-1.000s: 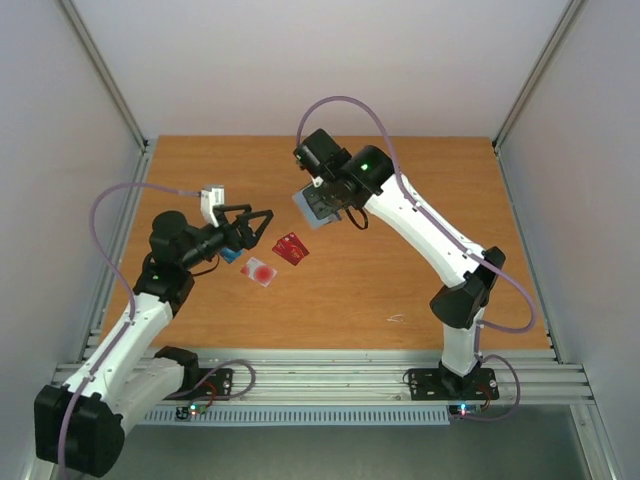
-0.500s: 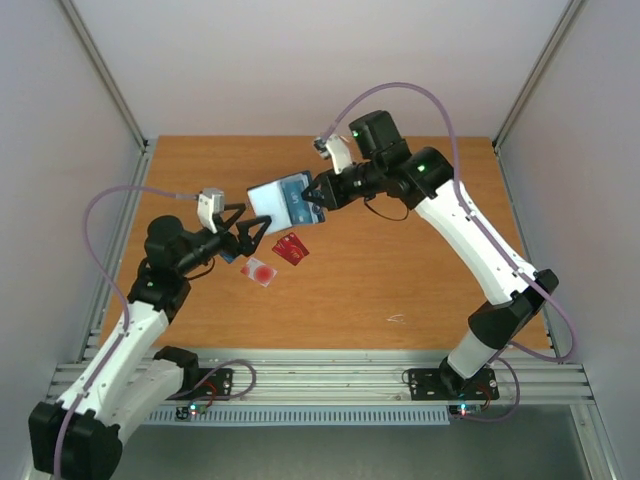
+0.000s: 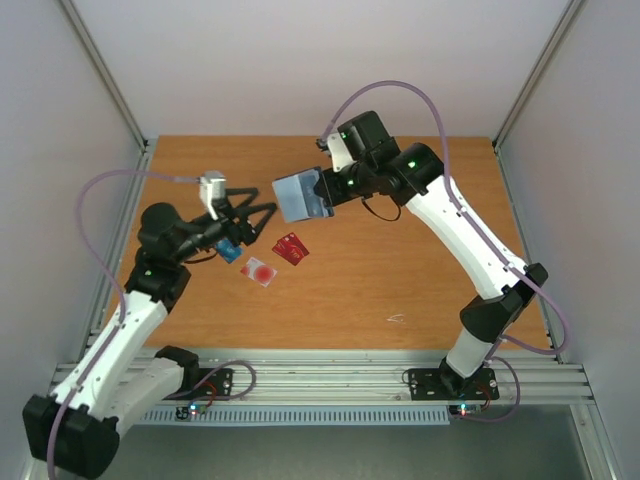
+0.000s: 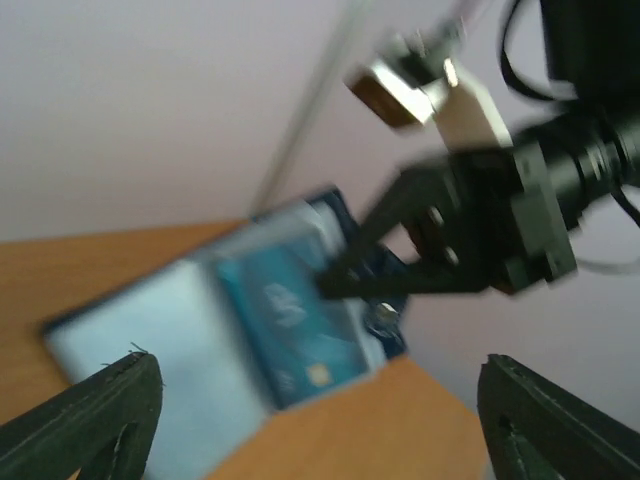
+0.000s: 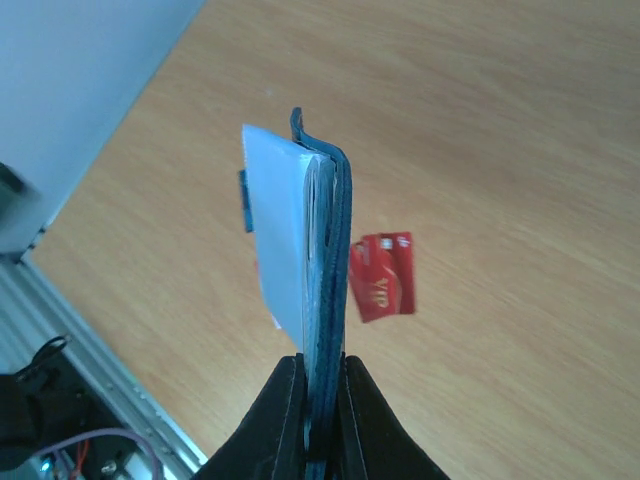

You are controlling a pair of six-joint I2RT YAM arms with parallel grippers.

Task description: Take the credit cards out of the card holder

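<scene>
My right gripper [image 3: 322, 188] is shut on the dark navy card holder [image 3: 301, 196] and holds it open in the air above the table. In the right wrist view the holder [image 5: 322, 250] stands edge-on between my shut fingers [image 5: 285, 415]. My left gripper [image 3: 252, 214] is open and empty, just left of the holder and facing it. The left wrist view shows the holder's pale pockets with a teal-blue card [image 4: 290, 325] inside, blurred. Two overlapping red cards [image 3: 290, 248], a pale card with a red circle [image 3: 259, 271] and a blue card [image 3: 231, 251] lie on the table. No black card shows.
The red cards also show in the right wrist view [image 5: 383, 275] on the orange table [image 3: 400, 270]. Grey walls close in the table at the back and sides. An aluminium rail [image 3: 330, 380] runs along the near edge.
My right arm has swung round and lifted the card holder so that it faces the left gripper. My left gripper has risen and tilted up towards it. The cards on the table have not moved.
</scene>
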